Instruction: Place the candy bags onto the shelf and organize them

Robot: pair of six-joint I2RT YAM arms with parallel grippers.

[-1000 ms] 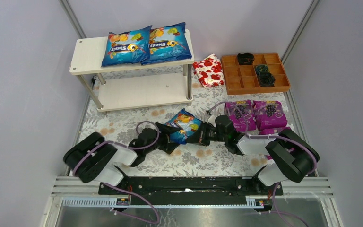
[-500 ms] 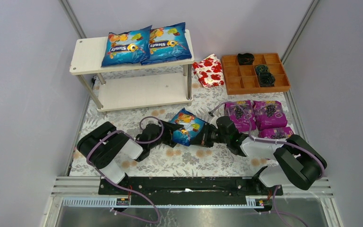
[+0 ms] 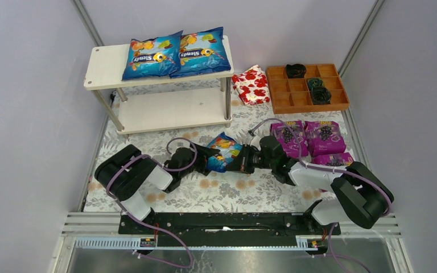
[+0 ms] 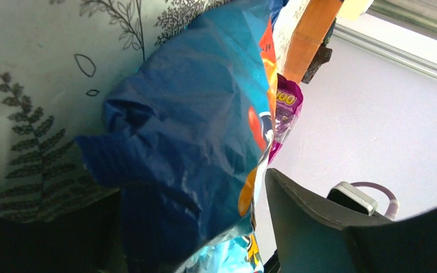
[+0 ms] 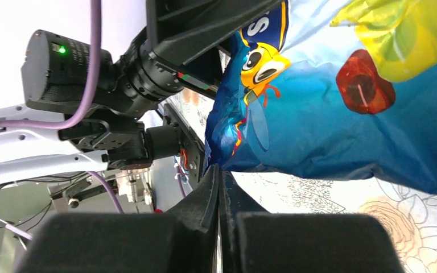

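3rd blue bag (image 3: pixel 226 149) was held over the table (image 3: pixel 222 192), in front of the shelf (image 3: pixel 105 63), between the 2 arms. Left fingers (image 4: pixel 313 222) were closed partway on the bag's left end. In the left wrist view, crumpled blue film was seen filling the gap between them. Right fingers (image 5: pixel 205 199) were pressed fully together, with the bag's thin edge pinched at their tips. The bag was creased and tilted, printed side up. Whether its underside touched the table could not be told.

2 more bags were laid on the shelf's top board. The middle blue bag (image 3: pixel 151 56) and the right blue bag (image 3: pixel 202 52) were touching, edges slightly overlapped.

On the table at right, the left purple bag (image 3: pixel 289 138) and right purple bag (image 3: pixel 325 135) were lying side by side. The 3rd purple bag (image 3: pixel 334 159) was just in front of them, partly hidden by the right arm.

A red floral packet (image 3: pixel 251 84) was seen beside a brown tray (image 3: pixel 308 107) at the back right.
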